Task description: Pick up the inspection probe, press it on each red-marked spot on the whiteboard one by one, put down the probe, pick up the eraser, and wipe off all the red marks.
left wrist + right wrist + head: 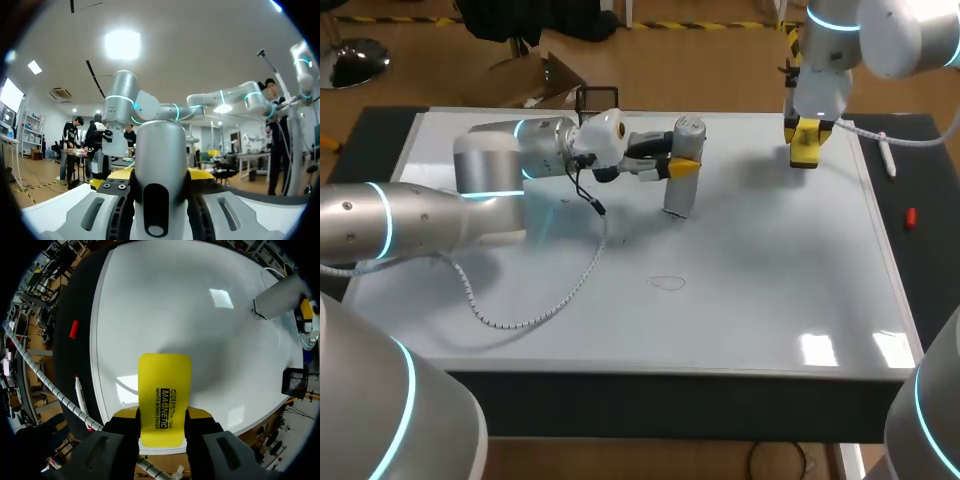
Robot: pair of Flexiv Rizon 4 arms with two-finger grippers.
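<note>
The silver inspection probe [680,185] is upright, its foot in the air above the whiteboard [770,270] near the back middle. My left gripper [684,163] is shut on its upper part; in the left wrist view the probe [161,165] fills the gap between the fingers. A faint red oval mark [667,283] lies in front of the probe. My right gripper [806,140] hangs over the board's back right corner, shut on the yellow eraser [805,148]. In the right wrist view the eraser [165,390] sticks out ahead of the fingers, above the board's edge.
A coiled white cable [545,305] trails from my left wrist across the board's left half. On the dark strip right of the board lie a white marker [887,158] and a red cap [911,217]. A black mesh holder [595,97] stands behind the board.
</note>
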